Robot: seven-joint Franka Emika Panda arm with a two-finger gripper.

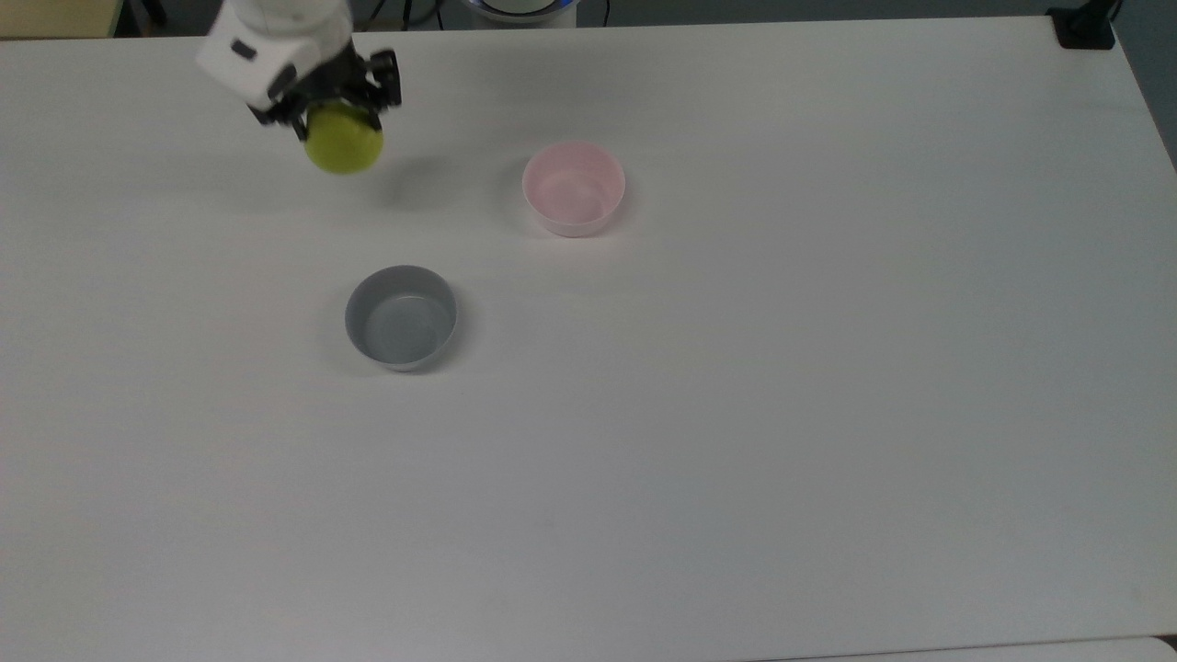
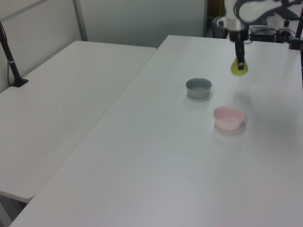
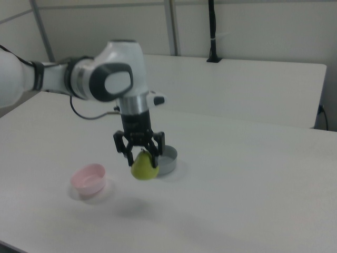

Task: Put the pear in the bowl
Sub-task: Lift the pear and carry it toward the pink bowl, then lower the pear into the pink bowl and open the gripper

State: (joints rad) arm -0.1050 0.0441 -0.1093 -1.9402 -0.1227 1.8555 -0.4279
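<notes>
**Pear in the air, pink bowl waiting**

You have the pear (image 1: 343, 140) off the worktop (image 1: 736, 414). It hangs under the gripper (image 3: 140, 153), and its shadow lies on the white surface below it. The fingers (image 3: 158, 145) are closed around its wide, round belly, with only the bottom showing under them.

The pear looks glossy and smooth, so I judge it slippery, and probably light and stiff. A grasp on the tapering neck can slide if you swing fast; this hold nearer the wide middle is safer. Still, move it gently.

The pink bowl (image 1: 574, 187) is round, with straight sides and a plastic look, and it stands empty, well apart from the pear toward the top view's right. A grey bowl (image 1: 401, 316) of the same shape stands nearer the top view's bottom; this one is not your target. The pear is about two thirds as wide as the bowl, so centre it well over the rim before you let go.
</notes>
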